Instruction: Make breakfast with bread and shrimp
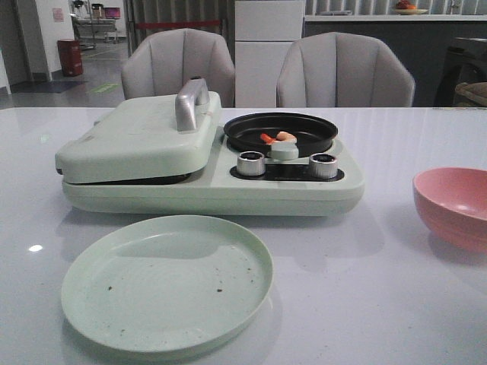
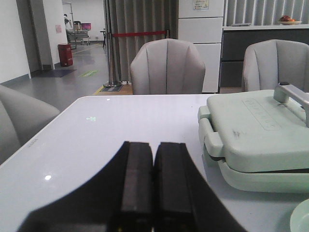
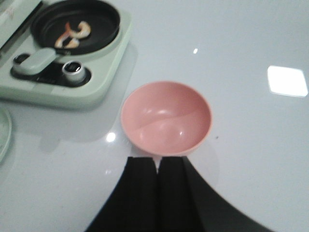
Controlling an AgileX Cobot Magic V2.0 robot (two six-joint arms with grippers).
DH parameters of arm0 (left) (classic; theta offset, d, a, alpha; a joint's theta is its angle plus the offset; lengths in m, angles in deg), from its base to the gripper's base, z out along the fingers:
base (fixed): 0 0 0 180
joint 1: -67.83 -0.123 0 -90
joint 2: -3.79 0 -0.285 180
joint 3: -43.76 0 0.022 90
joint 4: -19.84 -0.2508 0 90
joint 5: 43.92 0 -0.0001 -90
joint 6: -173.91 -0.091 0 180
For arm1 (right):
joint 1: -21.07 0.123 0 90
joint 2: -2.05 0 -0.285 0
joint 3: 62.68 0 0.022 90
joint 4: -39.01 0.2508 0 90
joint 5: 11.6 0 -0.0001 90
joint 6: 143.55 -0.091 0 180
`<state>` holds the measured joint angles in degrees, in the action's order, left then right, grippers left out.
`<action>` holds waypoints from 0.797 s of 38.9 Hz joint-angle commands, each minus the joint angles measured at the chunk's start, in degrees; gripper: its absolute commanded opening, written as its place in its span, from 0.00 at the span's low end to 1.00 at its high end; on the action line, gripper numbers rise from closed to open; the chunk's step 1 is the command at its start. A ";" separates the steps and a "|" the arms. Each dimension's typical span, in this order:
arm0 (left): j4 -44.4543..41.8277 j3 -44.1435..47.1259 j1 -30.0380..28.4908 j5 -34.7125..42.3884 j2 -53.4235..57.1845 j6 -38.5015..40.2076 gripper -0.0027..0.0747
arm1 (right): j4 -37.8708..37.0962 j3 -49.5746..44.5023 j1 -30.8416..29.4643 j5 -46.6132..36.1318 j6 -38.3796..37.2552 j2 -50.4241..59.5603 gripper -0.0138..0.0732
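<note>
A pale green breakfast maker (image 1: 205,179) stood mid-table, its griddle lid (image 1: 141,133) down, so any bread inside was hidden. The shrimp (image 1: 278,138) lay in the round black pan (image 1: 280,131) at the appliance's right end, behind two silver knobs (image 1: 251,163). A bare green plate (image 1: 167,281) sat in front of the appliance, and a pink bowl (image 1: 453,205) stood well apart to its right. The front view showed neither arm. The left wrist view showed the left gripper (image 2: 153,186) with fingers pressed together, holding nothing, beside the lid. The right wrist view showed the right gripper (image 3: 157,186) likewise closed and unladen, just short of the bowl, and revealed two curled shrimp pieces in the pan.
</note>
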<state>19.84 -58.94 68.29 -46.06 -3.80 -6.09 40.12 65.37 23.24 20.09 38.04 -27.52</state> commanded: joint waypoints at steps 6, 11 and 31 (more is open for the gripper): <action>0.59 0.48 0.30 5.31 1.21 0.00 0.16 | -0.47 -14.42 -3.32 -21.49 0.43 15.64 0.21; 0.59 0.48 0.30 5.31 1.21 0.00 0.16 | -0.33 -20.52 -3.32 -26.88 0.38 21.33 0.21; 0.59 0.48 0.30 5.31 1.21 0.00 0.16 | 1.54 -25.84 -3.27 -34.73 0.38 23.72 0.21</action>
<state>19.84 -58.94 68.29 -46.06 -3.80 -6.09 40.68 38.46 20.17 -8.12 38.04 -5.14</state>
